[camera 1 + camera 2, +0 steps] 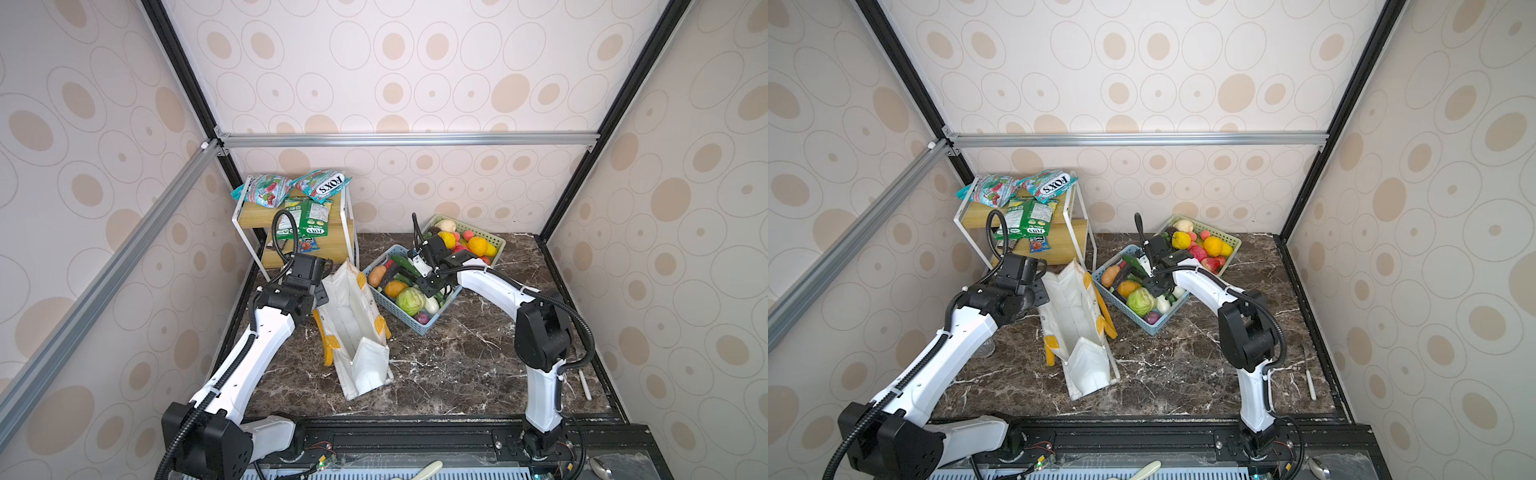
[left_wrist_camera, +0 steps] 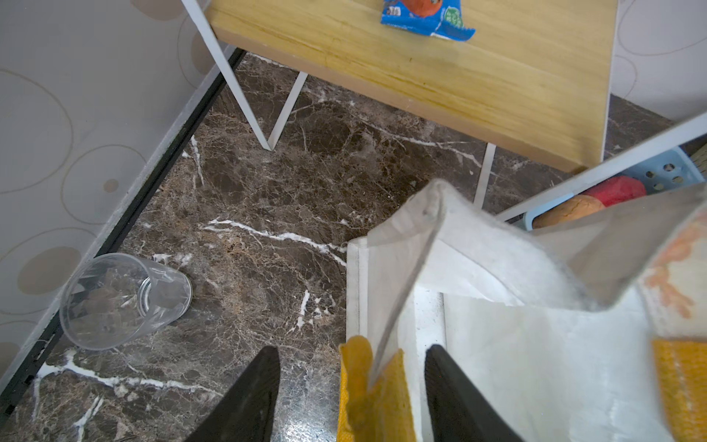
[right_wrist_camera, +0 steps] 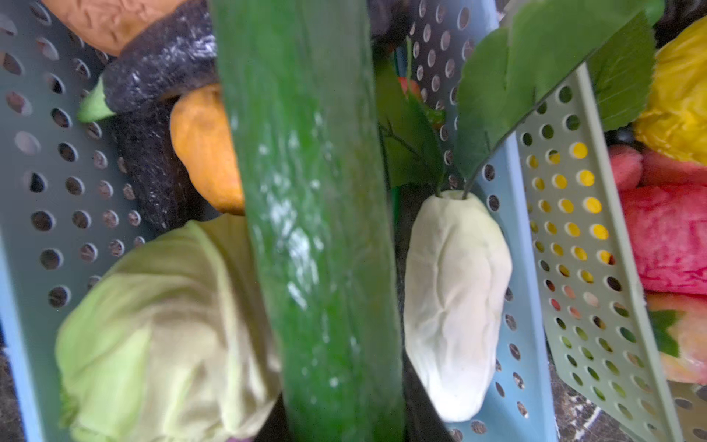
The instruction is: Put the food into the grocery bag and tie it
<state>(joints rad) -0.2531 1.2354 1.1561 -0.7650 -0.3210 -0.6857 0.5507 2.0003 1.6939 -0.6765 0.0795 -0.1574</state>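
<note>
Cucumber at right end effector, inside blue basket

The left arm stretches from lower left toward centre, left gripper pointing down, jaws apart. The right arm folds at mid-right, right gripper angled down, jaws hidden.

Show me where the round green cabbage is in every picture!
Top view: the cabbage sits in the blue basket, by its near corner.
Top view: the cabbage is in the same spot in that basket.
Left wrist: not in it.
Right wrist: the cabbage lies beside the long cucumber, inside the basket.
Shared landmark: the blue basket shows in all four pictures.
</note>
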